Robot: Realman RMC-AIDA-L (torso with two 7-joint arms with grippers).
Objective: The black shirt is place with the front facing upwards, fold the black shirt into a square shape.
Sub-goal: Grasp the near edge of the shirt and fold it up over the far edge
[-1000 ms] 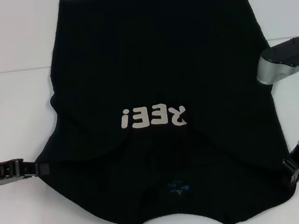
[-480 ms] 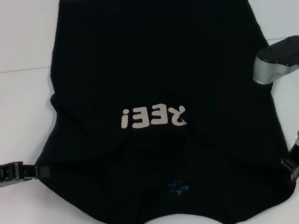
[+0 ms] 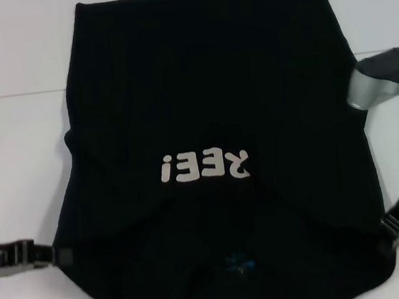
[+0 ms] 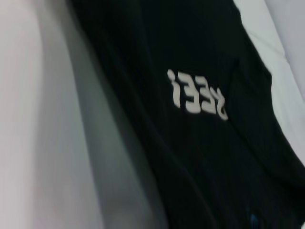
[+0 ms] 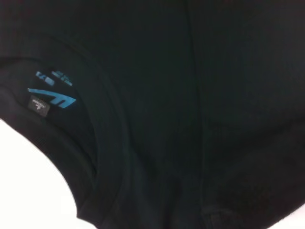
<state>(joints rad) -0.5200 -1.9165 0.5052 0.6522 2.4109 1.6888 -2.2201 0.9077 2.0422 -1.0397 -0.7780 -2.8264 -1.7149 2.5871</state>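
A large black shirt (image 3: 214,155) is seen from the head view spread front-up over a white desk (image 3: 14,163), covering most of the middle of it. Off-white lettering (image 3: 204,168) on the chest reads upside down from the robot's side, and a small blue neck label (image 3: 238,263) lies near the collar at the near edge. The near part of the cloth is rumpled into soft folds. The left gripper (image 3: 56,236) is positioned low at the shirt's near left edge, its jaws clamped on the cloth there. The right gripper (image 3: 387,229) is set at the near right edge, its jaws likewise closed on the fabric. In the left wrist view the lettering (image 4: 196,95) is shown; in the right wrist view the collar and blue label (image 5: 53,98) show at the left of the frame.
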